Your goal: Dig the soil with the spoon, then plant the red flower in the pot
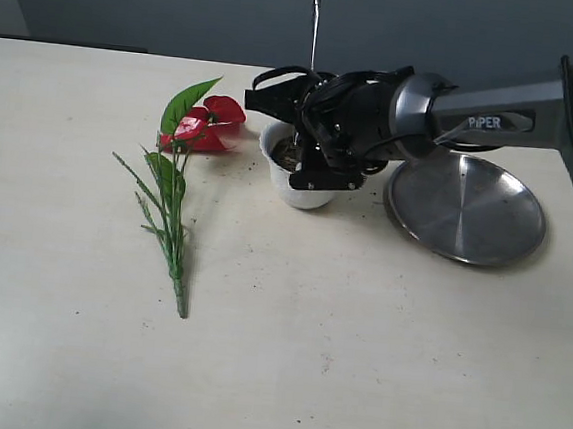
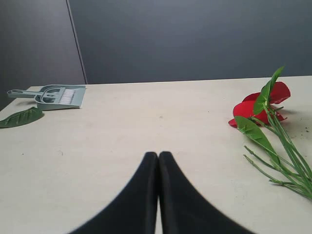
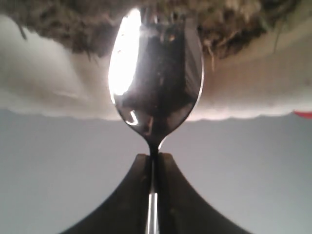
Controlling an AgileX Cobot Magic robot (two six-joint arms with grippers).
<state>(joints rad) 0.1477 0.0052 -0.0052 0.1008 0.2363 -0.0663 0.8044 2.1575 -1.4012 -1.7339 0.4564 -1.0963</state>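
Note:
The white pot stands mid-table with dark soil inside. My right gripper hangs over it, shut on the spoon, whose handle points straight up. In the right wrist view the gripper pinches the spoon's neck, and the shiny bowl has its tip in the crumbly soil within the pot's white wall. The red flower lies flat on the table left of the pot, stem toward the front. My left gripper is shut and empty over bare table, with the flower off to its side.
A round steel plate lies just right of the pot, under the right arm. Crumbs of soil dot the table near the pot. In the left wrist view a grey-green dustpan with brush and a loose green leaf lie near the table edge.

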